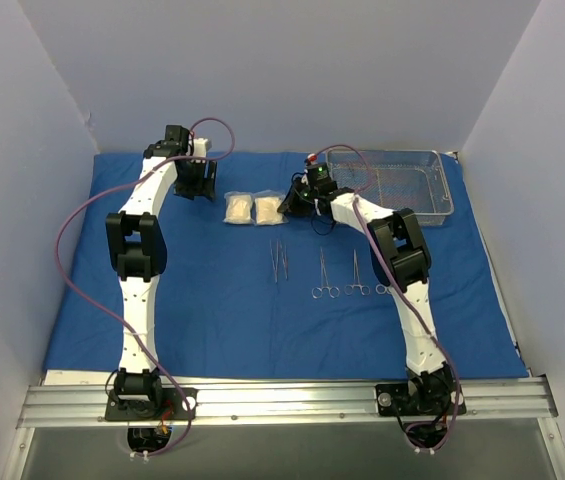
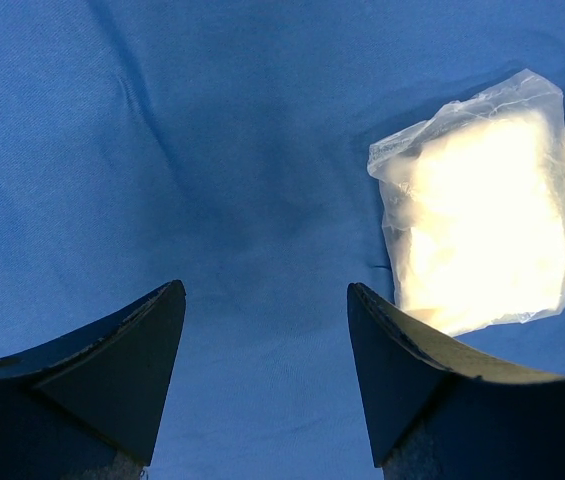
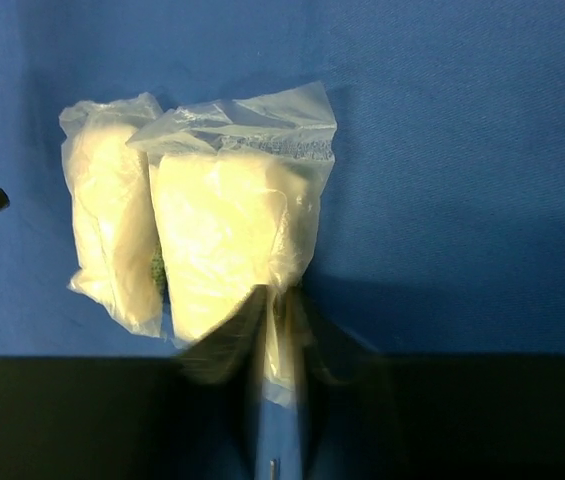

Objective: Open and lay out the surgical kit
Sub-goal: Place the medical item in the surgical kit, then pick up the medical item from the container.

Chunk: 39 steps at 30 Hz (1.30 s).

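Note:
The blue cloth wrap lies spread flat over the table. Two white gauze packets lie side by side at its back middle. My right gripper is shut on the plastic edge of the right packet, which rests on the cloth against the other packet. My left gripper hovers open left of the packets, bare cloth between its fingers, the nearer packet just to its right. The wire-mesh tray stands at the back right. Tweezers and two clamps lie mid-cloth.
Grey walls close in the table at the back and on both sides. The aluminium rail with both arm bases runs along the near edge. A red-topped item shows by the tray's left corner. Purple cables loop from both arms.

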Each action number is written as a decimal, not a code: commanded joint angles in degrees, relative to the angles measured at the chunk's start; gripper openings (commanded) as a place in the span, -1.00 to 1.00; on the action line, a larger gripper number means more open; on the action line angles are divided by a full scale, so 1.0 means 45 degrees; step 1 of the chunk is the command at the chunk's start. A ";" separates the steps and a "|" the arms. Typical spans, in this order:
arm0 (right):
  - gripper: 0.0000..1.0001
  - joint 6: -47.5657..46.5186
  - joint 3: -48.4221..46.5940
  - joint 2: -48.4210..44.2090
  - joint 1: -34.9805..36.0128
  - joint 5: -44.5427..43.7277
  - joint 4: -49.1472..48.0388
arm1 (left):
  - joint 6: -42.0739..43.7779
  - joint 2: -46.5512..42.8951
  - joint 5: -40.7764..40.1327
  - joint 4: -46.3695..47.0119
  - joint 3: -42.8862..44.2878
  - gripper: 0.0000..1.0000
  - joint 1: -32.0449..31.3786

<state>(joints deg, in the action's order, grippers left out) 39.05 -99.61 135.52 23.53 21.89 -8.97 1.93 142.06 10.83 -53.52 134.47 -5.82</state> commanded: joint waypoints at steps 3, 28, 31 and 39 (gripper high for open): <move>-0.46 -0.0122 -0.0149 -0.1599 -0.0111 -0.0215 0.0314 | 0.0000 -0.0768 -0.0102 0.0232 0.0136 0.50 0.0123; -0.40 -0.5883 -0.7550 0.1403 -0.3803 -0.3672 0.6623 | 0.0058 -0.0729 -0.0024 -0.0177 0.0507 0.57 0.0142; -0.38 -0.6234 -0.7766 0.1777 -0.3803 -0.3848 0.6312 | 0.0058 -0.0729 -0.0004 -0.0236 0.0605 0.57 0.0162; -0.39 -0.6197 -0.7903 0.2461 -0.3744 -0.3887 0.5705 | 0.0097 -0.0729 -0.0024 -0.0315 0.0585 0.58 0.0142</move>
<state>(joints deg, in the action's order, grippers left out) 12.23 -131.83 147.13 6.90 5.91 18.61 2.00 142.06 10.61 -54.43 134.50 -5.52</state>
